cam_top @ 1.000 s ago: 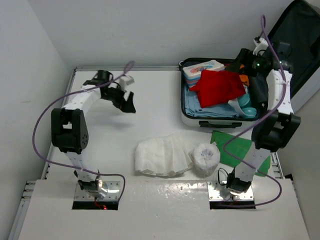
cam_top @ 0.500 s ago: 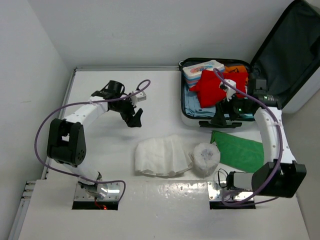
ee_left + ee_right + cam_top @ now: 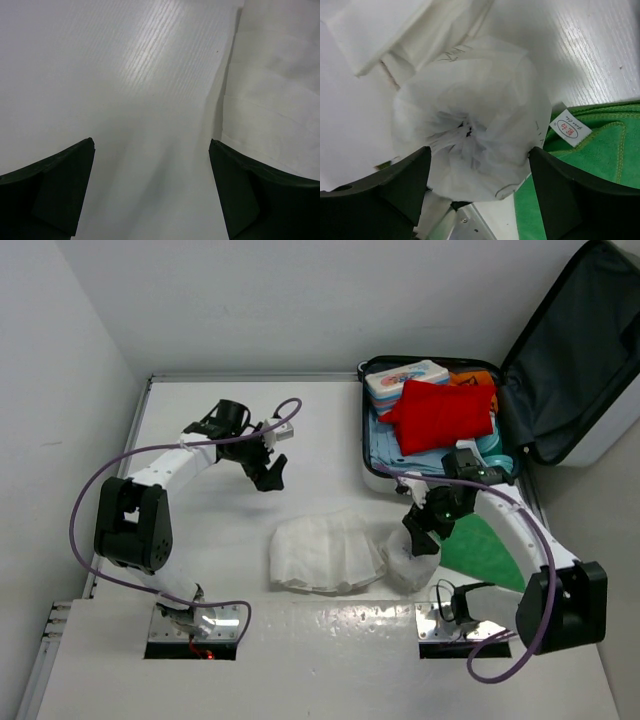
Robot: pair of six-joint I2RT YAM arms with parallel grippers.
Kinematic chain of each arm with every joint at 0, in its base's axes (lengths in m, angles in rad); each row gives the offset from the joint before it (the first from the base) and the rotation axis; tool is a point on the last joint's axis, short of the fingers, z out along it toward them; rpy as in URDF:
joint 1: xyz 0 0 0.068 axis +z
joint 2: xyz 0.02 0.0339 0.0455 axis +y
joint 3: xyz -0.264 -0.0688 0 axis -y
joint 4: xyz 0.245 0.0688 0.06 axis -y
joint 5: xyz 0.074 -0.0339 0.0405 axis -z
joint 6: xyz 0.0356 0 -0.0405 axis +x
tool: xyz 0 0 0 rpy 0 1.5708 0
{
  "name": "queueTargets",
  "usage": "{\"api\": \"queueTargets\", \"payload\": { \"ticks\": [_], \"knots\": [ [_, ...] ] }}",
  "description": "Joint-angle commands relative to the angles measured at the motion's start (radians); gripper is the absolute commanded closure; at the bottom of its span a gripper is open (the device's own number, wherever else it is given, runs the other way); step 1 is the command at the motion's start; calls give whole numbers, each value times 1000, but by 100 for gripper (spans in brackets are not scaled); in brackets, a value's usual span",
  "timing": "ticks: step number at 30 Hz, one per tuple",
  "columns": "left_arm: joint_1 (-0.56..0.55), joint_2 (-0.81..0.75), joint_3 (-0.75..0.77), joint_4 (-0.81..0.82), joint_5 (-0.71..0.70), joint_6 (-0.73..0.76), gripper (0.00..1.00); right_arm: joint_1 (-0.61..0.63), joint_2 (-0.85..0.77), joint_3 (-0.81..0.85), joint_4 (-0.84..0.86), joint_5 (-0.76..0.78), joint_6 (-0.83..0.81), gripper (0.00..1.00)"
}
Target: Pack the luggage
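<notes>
The luggage (image 3: 372,478) lies open at the back right, lid (image 3: 580,350) raised, dark lining showing. Inside it are a red cloth (image 3: 440,412), a wipes pack (image 3: 405,378) and blue items. A white plastic-wrapped roll (image 3: 400,565) stands on the table in front of it. My right gripper (image 3: 420,535) is open just above the roll, one finger on each side; in the right wrist view the roll (image 3: 470,115) fills the gap of the gripper (image 3: 479,152). My left gripper (image 3: 270,470) is open and empty over bare table, as its wrist view (image 3: 151,145) shows.
A white folded cloth (image 3: 325,552) lies left of the roll; its edge shows in the left wrist view (image 3: 275,90) and the right wrist view (image 3: 385,35). A green towel (image 3: 490,555) with a tag lies right of the roll (image 3: 590,165). Walls stand behind and to the left.
My right arm swung from over the luggage down and forward to the wrapped roll, gripper open. My left gripper moved right and nearer a second ago and has barely shifted since.
</notes>
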Motion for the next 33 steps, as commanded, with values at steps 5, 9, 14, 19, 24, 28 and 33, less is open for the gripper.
{"api": "queueTargets", "payload": {
  "ticks": [5, 9, 14, 19, 24, 28, 33],
  "knots": [
    [-8, -40, -15, 52, -38, -11, 3, 91, 77, -114, 286, 166, 16, 27],
    [-8, -40, -26, 72, -70, -11, 3, 154, 99, -94, 285, 218, 16, 35],
    [-17, -21, -36, 107, -70, -31, 3, 197, 105, -120, 314, 302, 30, 32],
    [-17, -12, -36, 118, -70, -41, 3, 247, 151, -125, 296, 316, 42, 85],
    [-17, -12, -36, 127, -70, -41, 3, 222, 162, 27, 196, 246, 62, 100],
    [-17, -12, -36, 127, -70, -32, 1, 162, 165, 294, 135, 204, 111, 100],
    [-17, -3, -36, 127, -61, -32, 1, 68, 284, 673, 77, 187, 133, 100]
  ]
}}
